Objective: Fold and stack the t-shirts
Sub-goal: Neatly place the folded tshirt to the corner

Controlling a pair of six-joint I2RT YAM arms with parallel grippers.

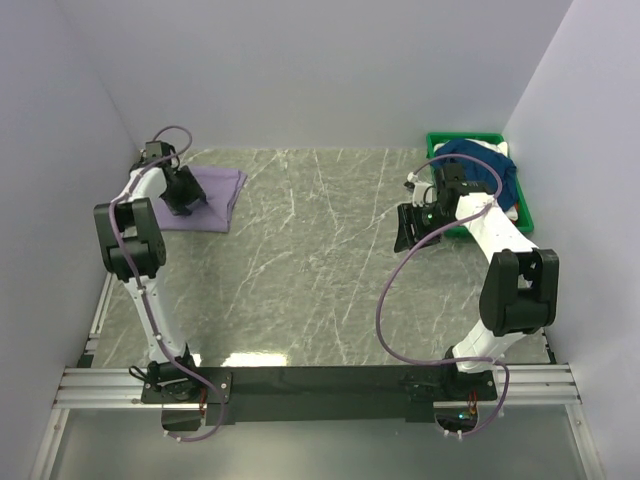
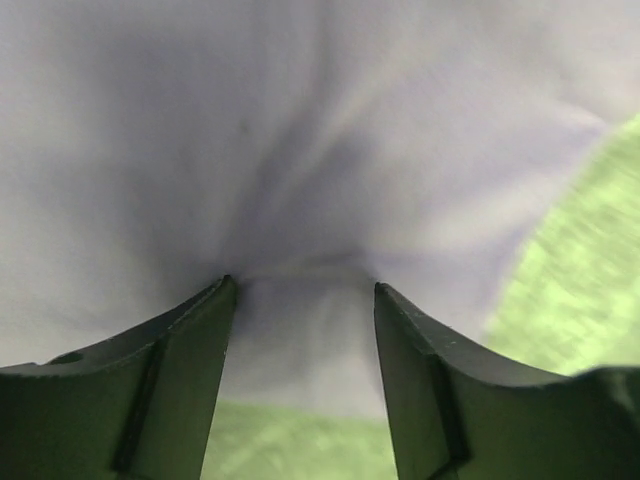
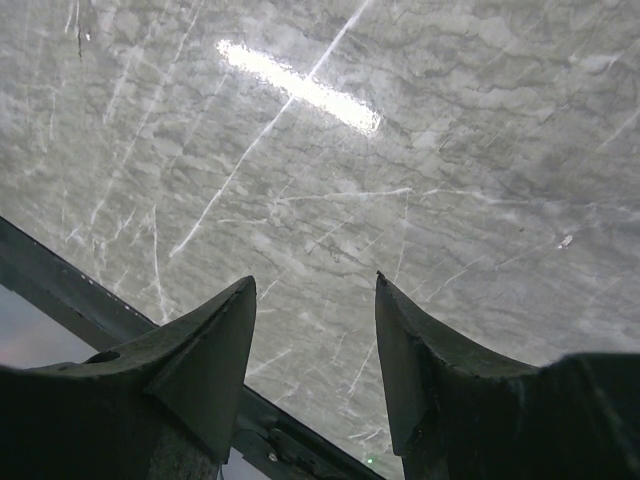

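Left end effector [image 2: 305, 288], jaws apart, presses the lavender t-shirt [image 2: 300, 130] beneath it, 1 seemingly folded; right end effector [image 3: 315, 290] hangs part open, empty, navy t-shirt [image 1: 485, 165] beyond it waiting, unfolded.

Lavender t-shirt [image 1: 215, 188]: near-left part hidden under left gripper [image 1: 184, 207]. Left wrist view: cloth runs past top and left edges, weave soft-focus. Table [image 2: 580, 260] beside it blurred to a green smear.
Green bin [image 1: 465, 138]: near wall hidden behind right arm [image 1: 495, 235]. Navy t-shirt [image 1: 480, 157] heaped inside, covering what lies below. White garment [image 1: 514, 210]: only sliver at rim. Garment count in bin: cannot tell.
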